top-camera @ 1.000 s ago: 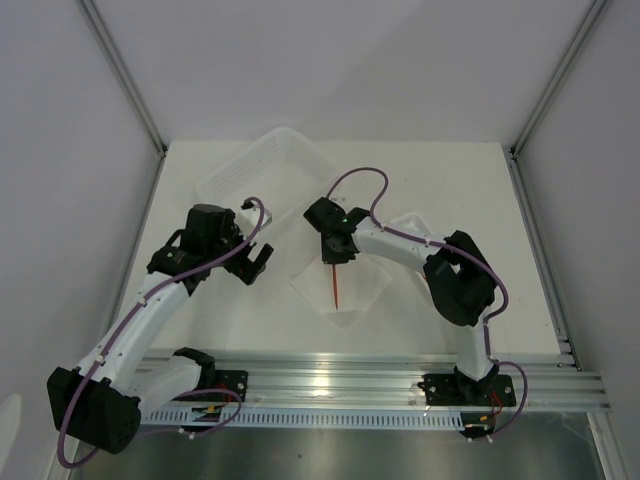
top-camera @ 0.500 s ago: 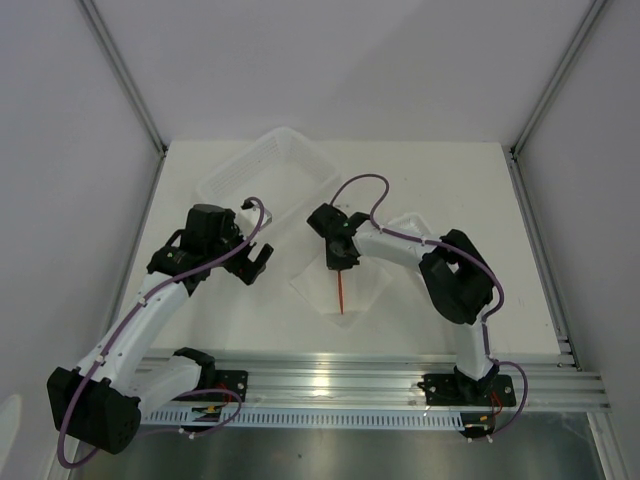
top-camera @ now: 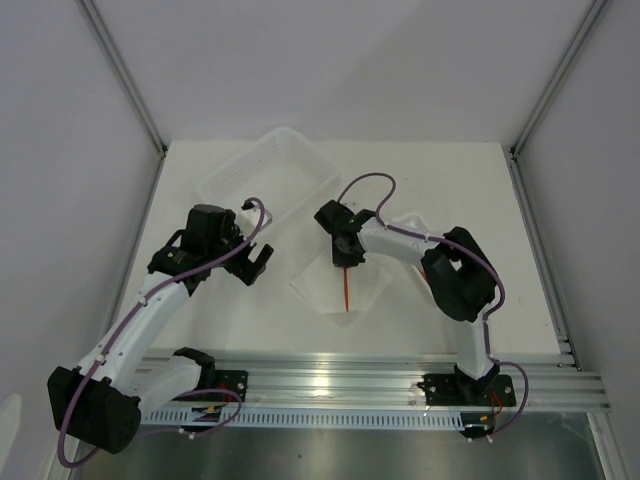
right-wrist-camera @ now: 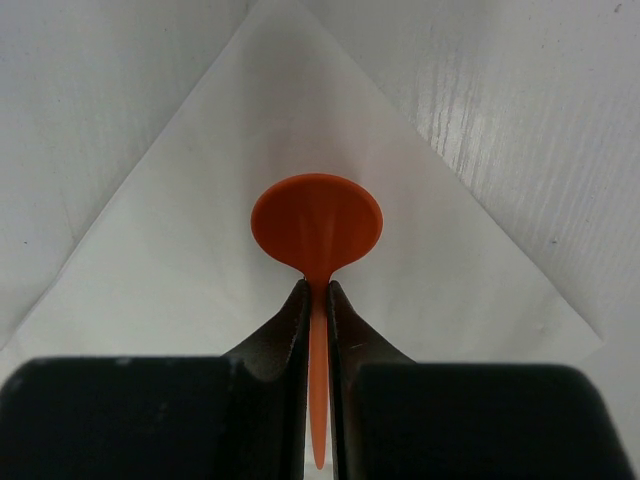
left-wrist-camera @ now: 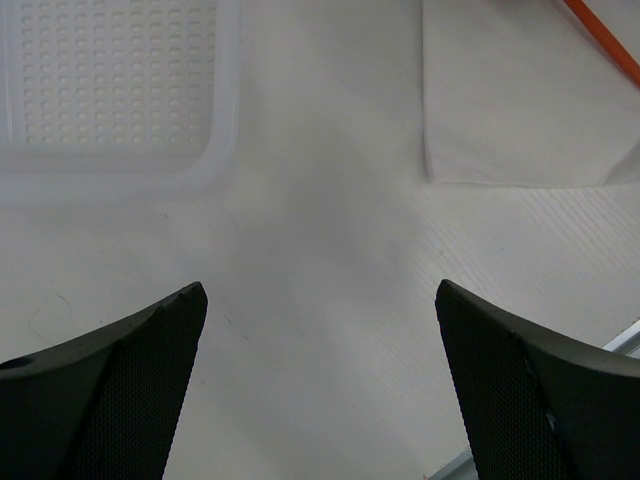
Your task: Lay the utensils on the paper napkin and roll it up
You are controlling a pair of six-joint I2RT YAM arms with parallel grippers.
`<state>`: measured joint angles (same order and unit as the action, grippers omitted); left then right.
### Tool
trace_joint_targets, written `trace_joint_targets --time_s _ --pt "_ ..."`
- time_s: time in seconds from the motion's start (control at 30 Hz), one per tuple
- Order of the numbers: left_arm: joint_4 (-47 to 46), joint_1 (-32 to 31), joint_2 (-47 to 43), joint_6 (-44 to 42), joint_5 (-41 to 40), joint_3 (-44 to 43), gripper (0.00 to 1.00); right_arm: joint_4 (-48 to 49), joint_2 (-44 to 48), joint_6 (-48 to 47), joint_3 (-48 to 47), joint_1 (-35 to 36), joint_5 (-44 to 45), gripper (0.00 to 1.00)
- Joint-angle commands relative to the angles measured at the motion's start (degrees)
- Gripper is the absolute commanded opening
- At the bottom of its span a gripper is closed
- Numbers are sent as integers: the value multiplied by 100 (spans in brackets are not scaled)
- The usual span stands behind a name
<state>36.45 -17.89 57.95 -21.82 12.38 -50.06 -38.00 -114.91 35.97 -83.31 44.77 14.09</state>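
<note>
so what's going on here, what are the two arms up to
The right gripper is shut on the handle of an orange spoon and holds it over the white napkin, with the spoon's head pointing toward one corner. Whether the spoon touches the paper can't be told. The left gripper is open and empty, hovering above the table between the white basket and the napkin. The napkin lies flat, not yet rolled.

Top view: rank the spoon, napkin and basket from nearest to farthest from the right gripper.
1. Spoon: clamped by its handle in the right gripper, head pointing away from the arm bases.
2. Napkin: spread just beneath the gripper and spoon.
3. Basket: farthest, off to the back-left.
</note>
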Motion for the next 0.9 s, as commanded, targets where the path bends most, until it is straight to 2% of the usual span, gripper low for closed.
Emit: trace_joint_targets --time_s 0.0,0.57,0.73,0.77,0.87 --pt "-155 -39 23 99 124 49 99 47 -49 -19 8 23 59 0" --pt "-155 -39 49 91 133 58 100 47 -312 -99 -19 -56 -11 2" --pt "-147 -30 67 91 142 49 100 12 -304 -90 -28 -65 41 13" --pt "-147 -30 67 99 142 49 100 12 -304 -90 -36 -65 42 17" --pt "-138 -30 58 99 150 41 100 -23 -286 -90 -36 -65 50 22"
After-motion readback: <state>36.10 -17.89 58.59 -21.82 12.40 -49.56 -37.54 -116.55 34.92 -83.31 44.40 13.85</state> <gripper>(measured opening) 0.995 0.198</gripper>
